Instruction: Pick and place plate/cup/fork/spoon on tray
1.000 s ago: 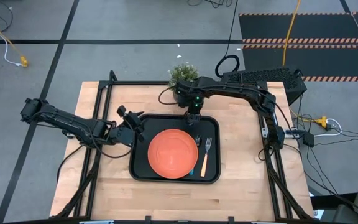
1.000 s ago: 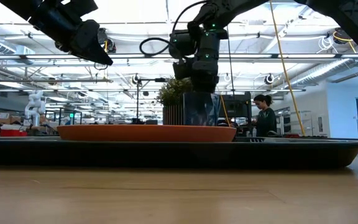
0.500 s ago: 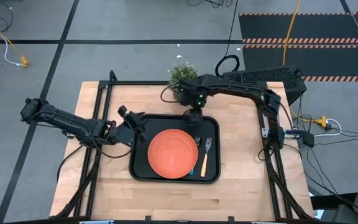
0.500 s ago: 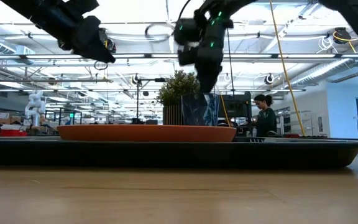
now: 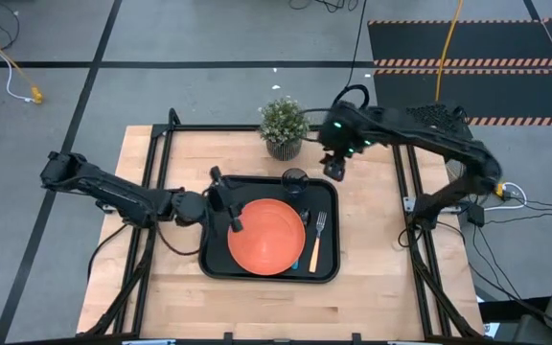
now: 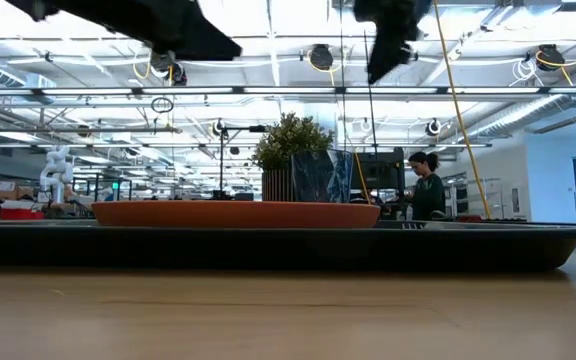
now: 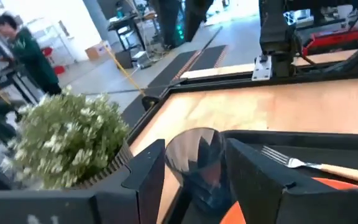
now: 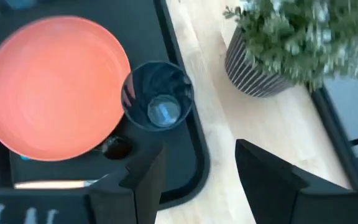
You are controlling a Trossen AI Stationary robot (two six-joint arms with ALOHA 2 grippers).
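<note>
Currently the cup [image 5: 294, 179] stands upright at the far edge of the tray [image 5: 329, 268], just beside the plate [image 5: 266, 236], with the fork [image 5: 318, 238] on the plate's other side and the spoon's dark bowl [image 8: 116, 148] seen beside the plate. The right gripper [image 5: 334, 169] hangs empty off the tray's far corner near the potted plant [image 5: 284, 123], jaws spread. The left gripper [image 5: 226, 201] reaches over the tray's left rim, jaws spread and framing the cup in its wrist view; risk: pushing farther forward could tip the light tumbler.
</note>
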